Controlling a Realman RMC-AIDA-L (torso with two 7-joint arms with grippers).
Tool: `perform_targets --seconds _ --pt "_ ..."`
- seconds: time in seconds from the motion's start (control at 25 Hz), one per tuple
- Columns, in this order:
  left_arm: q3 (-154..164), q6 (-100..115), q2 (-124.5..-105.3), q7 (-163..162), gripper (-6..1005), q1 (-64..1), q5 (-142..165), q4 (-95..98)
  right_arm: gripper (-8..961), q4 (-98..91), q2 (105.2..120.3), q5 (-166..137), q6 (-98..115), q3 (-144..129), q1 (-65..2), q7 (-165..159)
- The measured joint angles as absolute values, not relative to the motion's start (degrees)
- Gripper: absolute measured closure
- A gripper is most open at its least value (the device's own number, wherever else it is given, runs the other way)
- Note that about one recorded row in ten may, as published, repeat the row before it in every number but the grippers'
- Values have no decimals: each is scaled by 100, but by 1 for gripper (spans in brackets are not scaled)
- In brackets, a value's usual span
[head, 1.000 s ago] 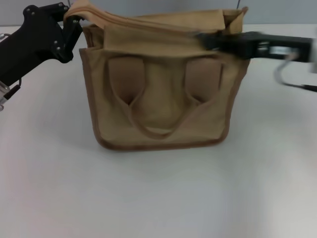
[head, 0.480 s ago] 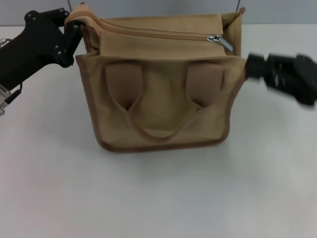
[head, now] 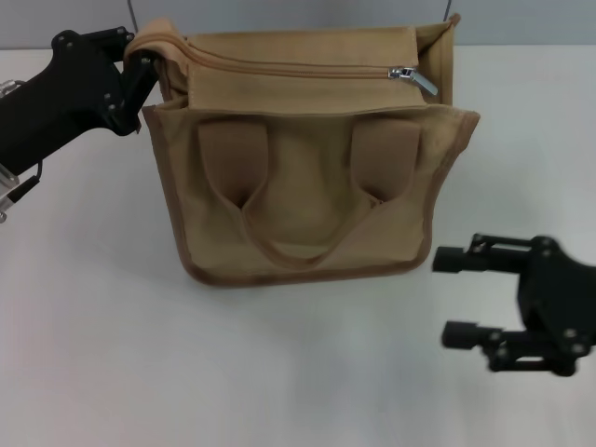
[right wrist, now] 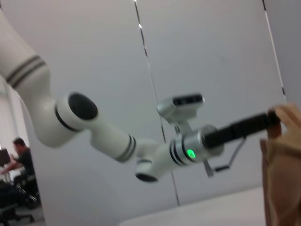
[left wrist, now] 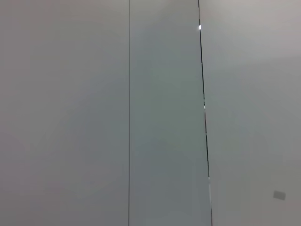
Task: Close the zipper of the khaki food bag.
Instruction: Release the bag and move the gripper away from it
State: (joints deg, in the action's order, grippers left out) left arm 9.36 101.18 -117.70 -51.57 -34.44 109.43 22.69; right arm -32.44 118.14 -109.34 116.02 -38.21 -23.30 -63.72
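Note:
The khaki food bag (head: pixel 307 177) stands upright on the white table, its looped handles hanging down the front. The zipper (head: pixel 298 67) runs across the top panel, with its silver slider (head: pixel 402 73) at the right end and the pull tab lying to the right. My left gripper (head: pixel 140 51) is shut on the bag's upper left corner. In the right wrist view the left arm's gripper (right wrist: pixel 270 118) meets the bag's edge (right wrist: pixel 282 165). My right gripper (head: pixel 453 296) is open and empty, low over the table in front and to the right of the bag, apart from it.
The white table (head: pixel 279 372) stretches in front of the bag. A grey panelled wall (left wrist: pixel 141 113) stands behind. The left arm's white links (right wrist: pixel 117 141) reach across the right wrist view.
My right gripper has let go at the zipper slider and moved away to the right, then across above the table in front right of the bag. The left gripper still holds the corner.

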Motion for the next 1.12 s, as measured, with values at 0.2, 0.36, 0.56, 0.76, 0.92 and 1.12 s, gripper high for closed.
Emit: perform_targets --seconds 0.2,0.36,0.56,0.76,0.92,1.12 --pt "940 10083 -11752 -5288 994 -3429 10928 2285 266 -3114 11899 -11130 11308 -3825 -2354 -6158" --pt "944 10077 -11743 -5388 987 -3418 10932 2294 167 -2985 11894 -11145 11279 -3825 -2416 -6096" --pt "914 9998 -11740 -5594 980 -3368 10898 2309 149 -2896 11893 -11217 11126 -3823 -2513 -6091" --pt "950 9901 -11729 -5772 909 -3329 10915 2431 149 -2798 11895 -11258 11031 -3823 -2591 -6089" --pt "1291 9905 -11604 -6208 776 -3160 10965 2895 150 -2746 11898 -11307 10991 -3823 -2672 -6097" --pt "2422 10223 -11245 -7381 549 -2700 10968 3956 150 -2733 11900 -11348 10935 -3827 -2725 -6101"
